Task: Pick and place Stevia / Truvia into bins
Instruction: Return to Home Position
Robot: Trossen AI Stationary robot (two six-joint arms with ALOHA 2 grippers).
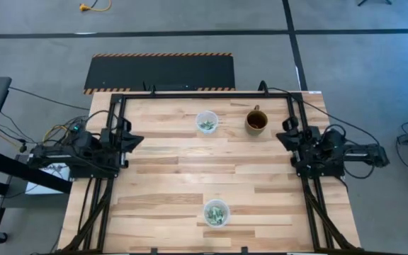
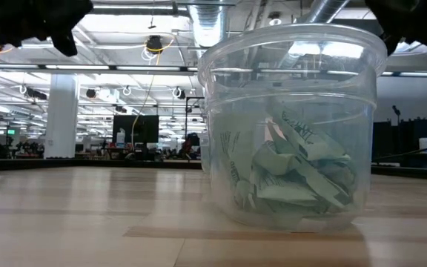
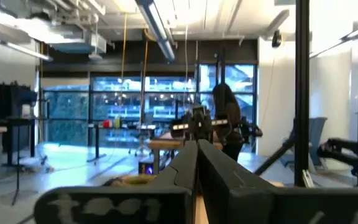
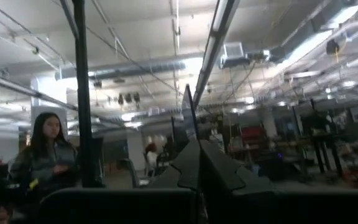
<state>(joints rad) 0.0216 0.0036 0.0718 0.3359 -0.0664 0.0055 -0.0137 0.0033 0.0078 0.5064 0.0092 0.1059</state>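
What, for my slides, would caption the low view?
Clear cup holding green-and-white sweetener packets on the wooden table, seen from table height.

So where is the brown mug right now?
High view: the brown mug stands near the table's upper edge, between the upper clear cup and the right gripper.

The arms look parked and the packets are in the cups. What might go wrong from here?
The brown mug stands close to the right gripper; if that arm swings out, it might knock the mug over. The near cup sits by an edge of the table; it looks light, so a bump could tip it and spill its packets. The left gripper is parked at the other side, away from both.
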